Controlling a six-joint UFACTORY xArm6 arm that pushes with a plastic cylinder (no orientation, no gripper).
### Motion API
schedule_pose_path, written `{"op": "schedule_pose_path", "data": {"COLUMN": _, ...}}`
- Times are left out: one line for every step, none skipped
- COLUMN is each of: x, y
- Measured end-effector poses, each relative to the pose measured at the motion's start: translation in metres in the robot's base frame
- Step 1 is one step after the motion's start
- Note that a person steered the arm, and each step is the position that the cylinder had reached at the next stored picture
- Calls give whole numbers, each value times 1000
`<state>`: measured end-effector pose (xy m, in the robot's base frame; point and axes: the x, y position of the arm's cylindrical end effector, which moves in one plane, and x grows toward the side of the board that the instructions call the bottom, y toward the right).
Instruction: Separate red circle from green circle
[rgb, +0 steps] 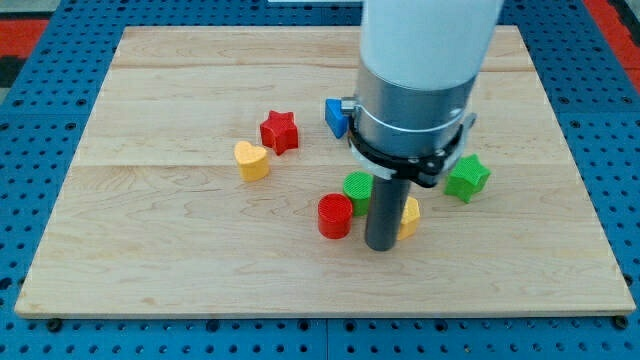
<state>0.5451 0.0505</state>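
Observation:
The red circle (335, 216) lies near the middle of the wooden board, just below and left of the green circle (357, 187); the two look to be touching or nearly so. My tip (381, 246) is down on the board right of the red circle and below the green circle, close to both. The rod hides part of the green circle and part of a yellow block (409, 216) on its right.
A red star (280, 131) and a yellow heart (251, 160) lie to the view's left. A blue block (336, 117) sits half hidden behind the arm. A green star (466, 177) lies to the right. The board's (150, 260) edges border a blue pegboard.

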Motion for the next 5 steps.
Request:
{"op": "schedule_pose_path", "data": {"x": -18, "y": -1}}
{"op": "schedule_pose_path", "data": {"x": -34, "y": 29}}
{"op": "schedule_pose_path", "data": {"x": -41, "y": 58}}
{"op": "schedule_pose_path", "data": {"x": -42, "y": 62}}
{"op": "schedule_pose_path", "data": {"x": -15, "y": 56}}
